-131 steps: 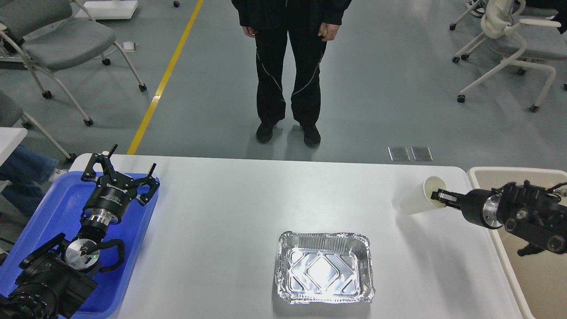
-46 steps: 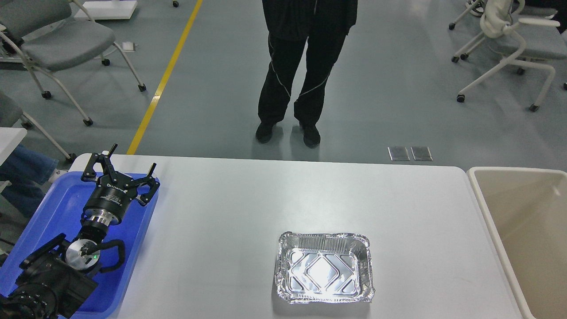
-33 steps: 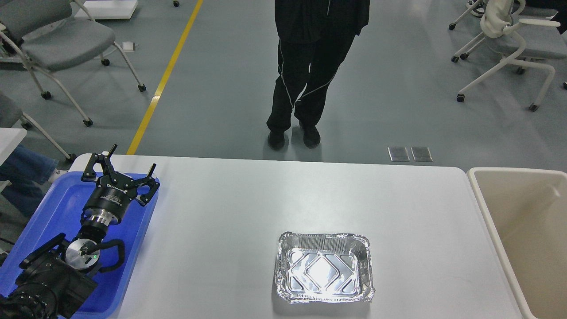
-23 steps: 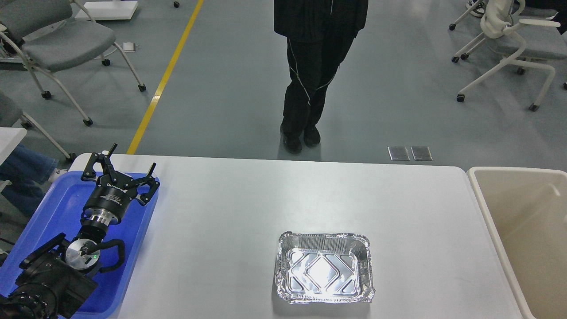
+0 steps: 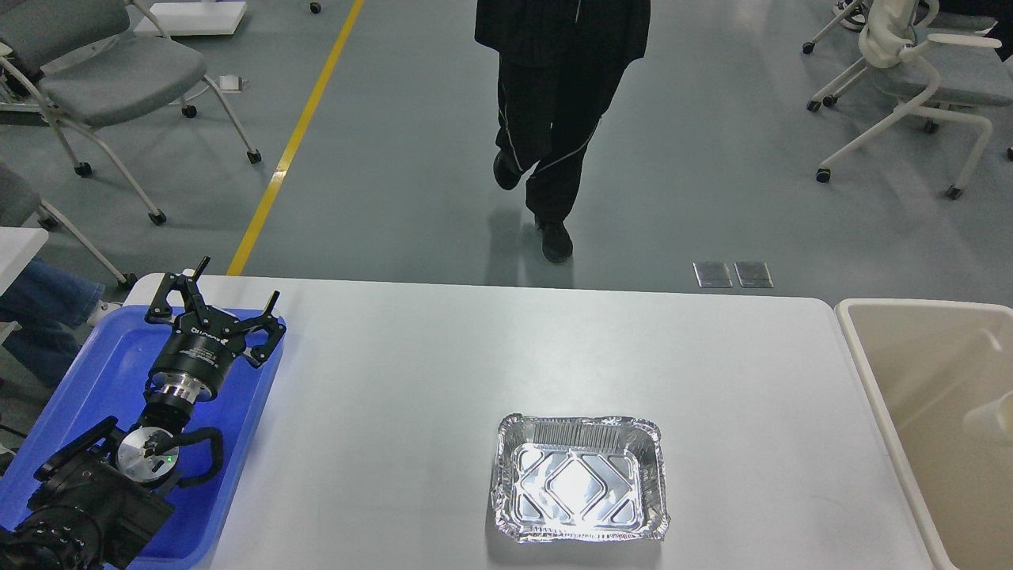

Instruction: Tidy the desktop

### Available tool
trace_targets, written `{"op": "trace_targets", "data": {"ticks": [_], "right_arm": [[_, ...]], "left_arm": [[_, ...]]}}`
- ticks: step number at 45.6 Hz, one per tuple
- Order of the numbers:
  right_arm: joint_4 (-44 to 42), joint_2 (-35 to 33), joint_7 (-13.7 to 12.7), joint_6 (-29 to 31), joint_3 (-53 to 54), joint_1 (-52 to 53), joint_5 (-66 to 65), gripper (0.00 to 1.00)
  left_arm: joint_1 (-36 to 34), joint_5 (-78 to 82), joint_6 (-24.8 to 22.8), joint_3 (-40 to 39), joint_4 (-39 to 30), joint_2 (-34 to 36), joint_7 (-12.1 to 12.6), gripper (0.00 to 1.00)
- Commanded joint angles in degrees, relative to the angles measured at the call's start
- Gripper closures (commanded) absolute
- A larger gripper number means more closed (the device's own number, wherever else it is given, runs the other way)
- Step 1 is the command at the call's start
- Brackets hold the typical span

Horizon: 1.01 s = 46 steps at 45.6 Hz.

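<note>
The white desktop [image 5: 443,372] fills the lower half of the head view. An empty foil tray [image 5: 579,488] sits on it near the front edge, right of centre. My left gripper [image 5: 225,291] is open and empty, held above the blue plastic tray [image 5: 95,372] at the table's left end. My right gripper is out of view. A white paper cup [image 5: 991,418] lies inside the beige bin [image 5: 863,356] at the right edge, partly cut off by the frame.
A person in black [image 5: 558,119] walks on the grey floor just beyond the table's far edge. Grey chairs [image 5: 95,79] stand at the back left and a white chair [image 5: 918,87] at the back right. A yellow floor line [image 5: 293,142] runs diagonally.
The right arm, which held the paper cup near the bin, has left the view. The cup now lies in the bin. The person has shifted and lifted one foot. My left arm has not moved.
</note>
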Motion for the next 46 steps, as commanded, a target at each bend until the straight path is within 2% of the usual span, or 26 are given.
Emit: {"op": "trace_targets", "data": {"ticks": [1,3,18,27,37,41,46], "right_arm": [[0.23,0.22,-0.03,-1.82,0.15,0.33,0.19,0.06],[0.50,0.22,-0.03,-1.82,0.50,0.42,0.19,0.02],[4.62,-0.83,-0.03,-1.12,4.36,2.26,0.11,0.01],[10.86,-8.73,0.32,-1.12,13.68,8.41,0.54,0.00],[19.12,-14.62,0.41,-1.03,15.17,15.70,0.63,0.00],[21.76,-15.68,0.41,-0.94,20.00,17.82,0.63,0.00],[25.89,-16.12,0.41,-0.94,30.89,18.08,0.63,0.00]], "left_arm": [[0.00,0.00,0.00,0.00,-0.03,0.00,-0.08,0.00],[0.00,0.00,0.00,0.00,-0.03,0.00,0.01,0.00],[0.00,0.00,0.00,0.00,0.06,0.00,0.01,0.00],[0.00,0.00,0.00,0.00,-0.03,0.00,0.01,0.00],[0.00,0.00,0.00,0.00,0.06,0.00,0.01,0.00],[0.00,0.00,0.00,0.00,0.06,0.00,0.01,0.00],[0.00,0.00,0.00,0.00,0.06,0.00,0.01,0.00]]}}
